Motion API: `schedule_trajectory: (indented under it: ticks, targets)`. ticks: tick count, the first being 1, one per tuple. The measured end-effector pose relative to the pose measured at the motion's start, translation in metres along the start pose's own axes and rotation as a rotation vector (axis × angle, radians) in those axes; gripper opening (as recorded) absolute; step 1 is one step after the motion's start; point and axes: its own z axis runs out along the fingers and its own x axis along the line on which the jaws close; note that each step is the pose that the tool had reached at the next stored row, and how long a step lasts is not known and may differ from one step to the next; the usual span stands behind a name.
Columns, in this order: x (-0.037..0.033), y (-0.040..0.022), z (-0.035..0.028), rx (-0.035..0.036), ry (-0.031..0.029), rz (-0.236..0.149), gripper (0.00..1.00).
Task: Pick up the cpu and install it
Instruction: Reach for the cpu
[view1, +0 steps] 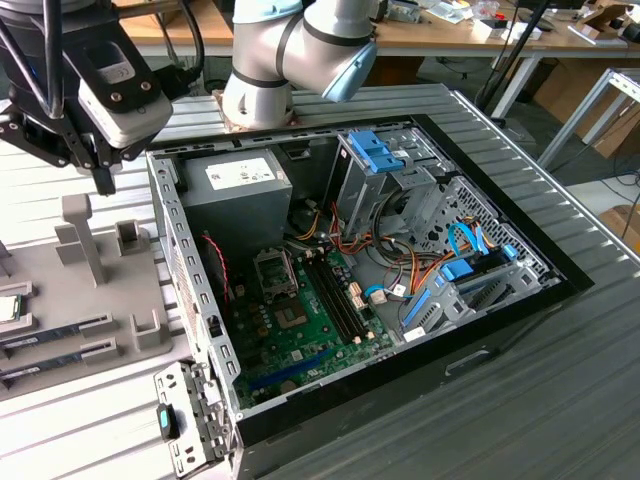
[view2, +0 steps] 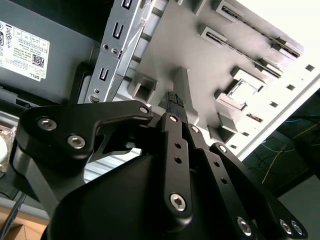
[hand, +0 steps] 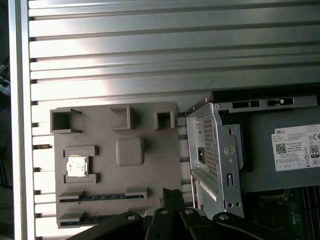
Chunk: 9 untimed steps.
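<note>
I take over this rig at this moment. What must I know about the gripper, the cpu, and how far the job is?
Gripper: shut, holding nothing, above the grey tray, on the side of it next to the open computer case.
Cpu: lies in its holder on the tray, apart from the gripper.
Done: nothing that shows; the cpu is not yet picked up.
Left: the whole job, both pick-up and install.
</note>
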Motion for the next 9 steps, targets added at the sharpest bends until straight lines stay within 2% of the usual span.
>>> schedule_trajectory:
  ticks: [9]
  targets:
    - [0.0008,-0.0002,0.0028,0.0000,0.0000,0.000,0.11]
